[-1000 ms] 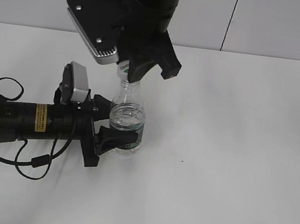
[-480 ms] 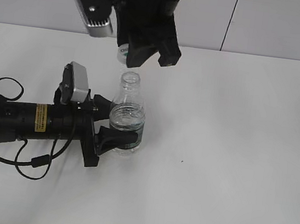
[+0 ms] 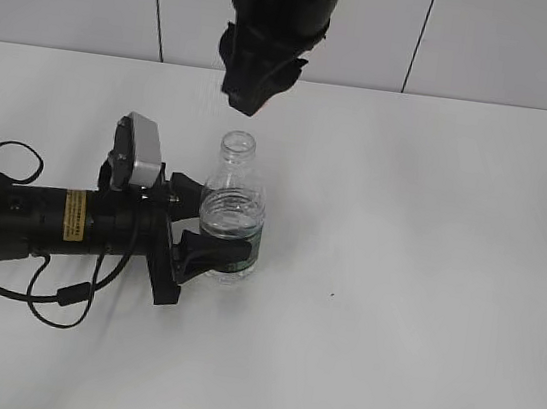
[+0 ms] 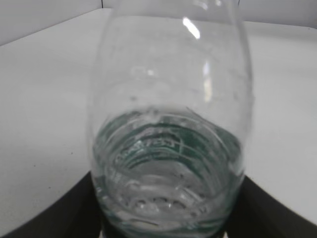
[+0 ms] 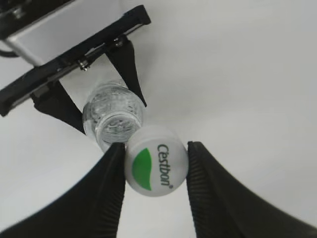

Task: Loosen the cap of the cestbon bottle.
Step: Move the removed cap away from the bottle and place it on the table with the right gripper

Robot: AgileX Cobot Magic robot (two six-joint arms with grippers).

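Note:
The cestbon bottle (image 3: pixel 233 211) stands upright on the white table with its neck open and uncapped. My left gripper (image 3: pixel 210 223) is shut on the bottle's lower body at the green label; the bottle fills the left wrist view (image 4: pixel 168 124). My right gripper (image 3: pixel 246 97) hangs well above the bottle's mouth. In the right wrist view it (image 5: pixel 156 184) is shut on the cap (image 5: pixel 156 167), white with a green mark and "Cestbon" lettering. The open bottle mouth (image 5: pixel 111 118) shows below it. In the exterior view the cap is hidden by the gripper.
The white table (image 3: pixel 424 285) spreads to the right and front of the bottle. My left arm (image 3: pixel 49 220) lies low across the table's left side with a loose black cable (image 3: pixel 50 291). A tiled wall stands behind.
My right gripper has risen straight up from the bottle's neck with the cap in it. The neck now stands open. The left gripper and the bottle have not moved.

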